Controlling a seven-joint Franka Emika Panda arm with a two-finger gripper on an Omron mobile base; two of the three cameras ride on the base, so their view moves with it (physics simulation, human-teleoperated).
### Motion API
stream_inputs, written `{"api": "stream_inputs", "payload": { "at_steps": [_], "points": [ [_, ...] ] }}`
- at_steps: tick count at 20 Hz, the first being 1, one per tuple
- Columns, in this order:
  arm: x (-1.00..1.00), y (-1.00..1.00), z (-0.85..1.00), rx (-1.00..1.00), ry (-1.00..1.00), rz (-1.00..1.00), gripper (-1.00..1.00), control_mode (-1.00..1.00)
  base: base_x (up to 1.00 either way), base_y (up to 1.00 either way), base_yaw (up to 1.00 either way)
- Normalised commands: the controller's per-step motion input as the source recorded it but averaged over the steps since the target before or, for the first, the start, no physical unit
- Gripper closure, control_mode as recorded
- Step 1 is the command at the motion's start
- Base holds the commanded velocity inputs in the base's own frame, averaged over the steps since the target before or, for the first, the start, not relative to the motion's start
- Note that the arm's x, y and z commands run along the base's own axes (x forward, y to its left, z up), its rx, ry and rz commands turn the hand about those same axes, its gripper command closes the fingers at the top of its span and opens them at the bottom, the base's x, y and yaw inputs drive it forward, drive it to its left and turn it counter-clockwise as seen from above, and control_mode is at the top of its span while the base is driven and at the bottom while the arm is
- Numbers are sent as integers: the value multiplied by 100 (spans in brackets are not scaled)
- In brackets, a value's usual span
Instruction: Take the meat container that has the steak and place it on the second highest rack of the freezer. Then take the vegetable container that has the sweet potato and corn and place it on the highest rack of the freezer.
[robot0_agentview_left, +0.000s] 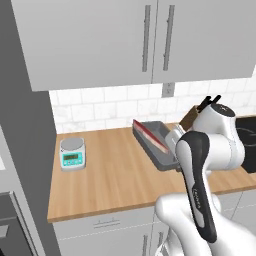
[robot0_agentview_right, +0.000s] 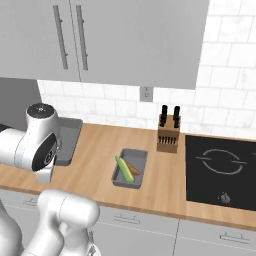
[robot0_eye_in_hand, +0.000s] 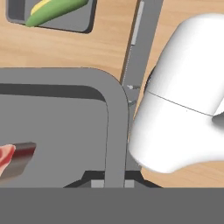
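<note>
The wooden table (robot0_agentview_left: 110, 175) spans the middle of the left base view, with grey wall cabinets (robot0_agentview_left: 125, 40) filling the top of the frame and the black cooktop (robot0_agentview_right: 222, 172) at the right edge of the right base view. The white arm (robot0_agentview_left: 200, 165) rises at the lower right of the left base view, bent over the grey meat container (robot0_agentview_left: 156, 142) at frame centre, where the steak (robot0_agentview_left: 152, 136) lies tilted along its left wall. In the hand view the container's rim (robot0_eye_in_hand: 116, 131) runs down to the bottom centre, straddled by the gripper (robot0_eye_in_hand: 110, 183), whose tips sit either side of it; whether they are clenched on it I cannot tell. The vegetable container (robot0_agentview_right: 131, 168) sits at centre of the right base view, holding the corn (robot0_agentview_right: 124, 169) beside an orange piece (robot0_agentview_right: 134, 169). A knife block (robot0_agentview_right: 168, 134) stands above and right of it. A small scale (robot0_agentview_left: 72, 153) sits at the centre left of the left base view.
</note>
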Motion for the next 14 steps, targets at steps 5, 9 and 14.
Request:
{"api": "stream_inputs", "payload": {
  "at_steps": [5, 9, 14],
  "points": [
    [0, 0, 0, 0, 0, 0, 100, -100, 0, 0, 0],
    [0, 0, 0, 0, 0, 0, 100, 100, 0, 0, 0],
    [0, 0, 0, 0, 0, 0, 100, 100, -76, -1, 0]
  ]
}}
